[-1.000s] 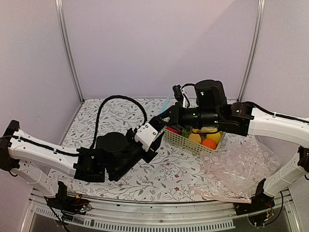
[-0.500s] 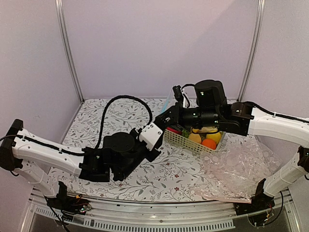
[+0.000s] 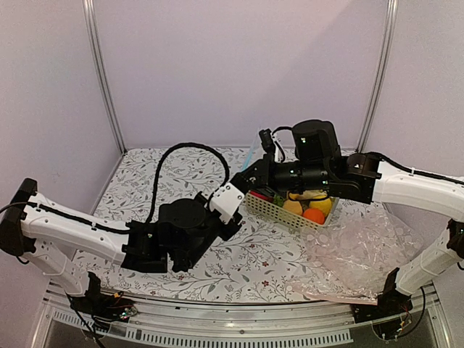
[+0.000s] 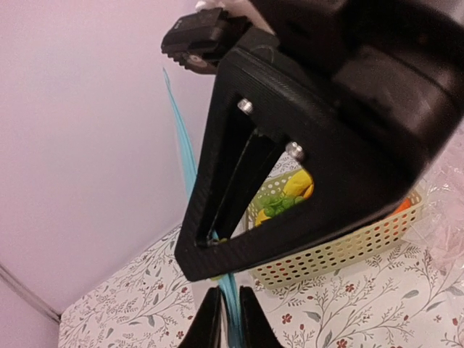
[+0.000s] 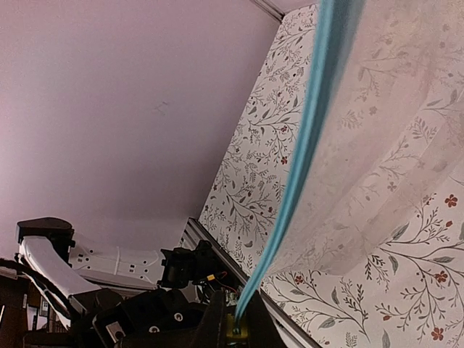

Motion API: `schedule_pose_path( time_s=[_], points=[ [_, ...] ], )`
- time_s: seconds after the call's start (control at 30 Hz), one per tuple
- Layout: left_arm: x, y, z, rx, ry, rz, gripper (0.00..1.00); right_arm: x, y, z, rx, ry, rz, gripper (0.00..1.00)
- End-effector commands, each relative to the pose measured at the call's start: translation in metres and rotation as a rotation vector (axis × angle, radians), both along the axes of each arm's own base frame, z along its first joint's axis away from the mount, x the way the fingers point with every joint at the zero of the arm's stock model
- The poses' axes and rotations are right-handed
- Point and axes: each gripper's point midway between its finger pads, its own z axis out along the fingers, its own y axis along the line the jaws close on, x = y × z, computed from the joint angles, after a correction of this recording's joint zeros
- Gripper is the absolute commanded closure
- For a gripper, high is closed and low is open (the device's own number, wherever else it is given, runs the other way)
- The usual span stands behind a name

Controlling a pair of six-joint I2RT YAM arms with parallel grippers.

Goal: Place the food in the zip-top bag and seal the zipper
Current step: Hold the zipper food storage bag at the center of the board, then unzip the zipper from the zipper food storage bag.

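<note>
I count two arms, one bag, one basket, one pinkish sheet and five fruits. The basket (image 3: 279, 212) stands on the table (image 3: 268, 268), right of centre, and holds all the fruits I can make out: a bright yellow fruit (image 3: 321, 204), an orange-yellow fruit (image 3: 293, 207), an orange one (image 3: 314, 216), a red one (image 3: 259, 194) and a green one (image 3: 278, 199). So the food is in the basket, not in the bag. The sheet (image 3: 362, 250) lies crumpled at the near right. My left arm stretches low from the near left toward the centre, with its tool (image 4: 230, 301) tipped upward just left of the basket. My right arm reaches in from the right, above the basket, with its tool (image 5: 235, 326) pointing left, just above the left tool. Both tools are clamped on the zipper (image 5: 303, 145), one blue strip running steeply up between them. The clear bag (image 5: 377, 145) is held off the table beside the basket.
</note>
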Motion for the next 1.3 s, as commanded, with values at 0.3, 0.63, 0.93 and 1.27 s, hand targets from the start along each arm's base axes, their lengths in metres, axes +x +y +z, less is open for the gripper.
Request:
schedule_pose_path(
  time_s=[0.3, 0.63, 0.93, 1.27],
  points=[
    [0.004, -0.001, -0.004, 0.004, 0.014, 0.0, 1.0, 0.017, -0.01, 0.006, 0.004, 0.017, -0.116, 0.92],
    [-0.001, -0.003, -0.017, 0.01, 0.054, -0.04, 1.0, 0.039, -0.033, 0.001, 0.01, 0.044, -0.281, 0.93],
    [-0.008, -0.008, -0.028, 0.043, 0.081, -0.11, 1.0, 0.059, -0.066, -0.006, -0.003, 0.065, -0.4, 0.92],
    [-0.012, -0.003, -0.033, 0.049, 0.101, -0.126, 1.0, 0.072, -0.093, -0.014, -0.068, 0.043, -0.477, 0.92]
  ],
)
